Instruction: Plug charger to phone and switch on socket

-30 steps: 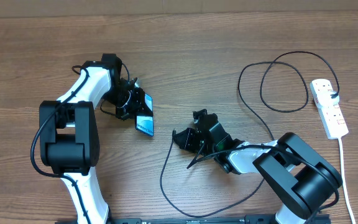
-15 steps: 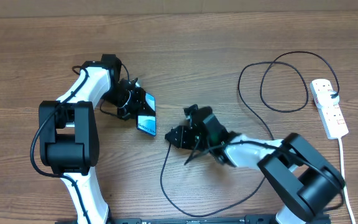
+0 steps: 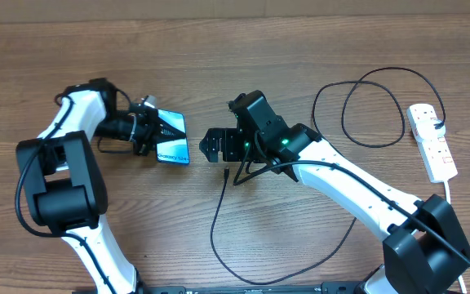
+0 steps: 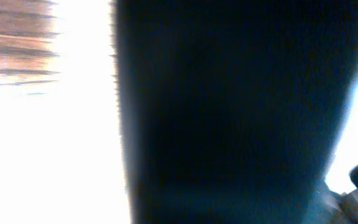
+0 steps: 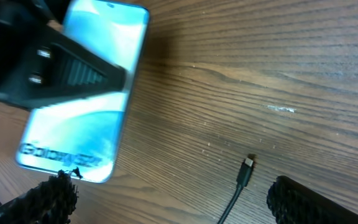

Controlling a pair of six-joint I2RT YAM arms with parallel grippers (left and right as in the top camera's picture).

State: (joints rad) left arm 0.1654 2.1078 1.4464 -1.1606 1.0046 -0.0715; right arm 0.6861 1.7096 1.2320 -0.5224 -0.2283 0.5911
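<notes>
**Black connector tip loose on the wood, phone clamped on the left**

Your left gripper (image 3: 148,132) is closed on the phone (image 3: 172,139), gripping it by the middle of one long side. The right wrist view shows one of its black fingers lying across the lit blue screen. You cannot tell whether the phone rests on the table (image 3: 300,49) or hangs just above it.

Your right gripper (image 3: 211,148) sits just beside the phone with its jaws spread wide and nothing between them. The connector tip (image 5: 248,163) of the charger (image 3: 212,231) lies flat on the wood below that gripper, apart from both fingers and from the phone.

From there the cable runs in loose loops to the socket (image 3: 432,144) at the far right edge, passing beneath your right arm.
</notes>
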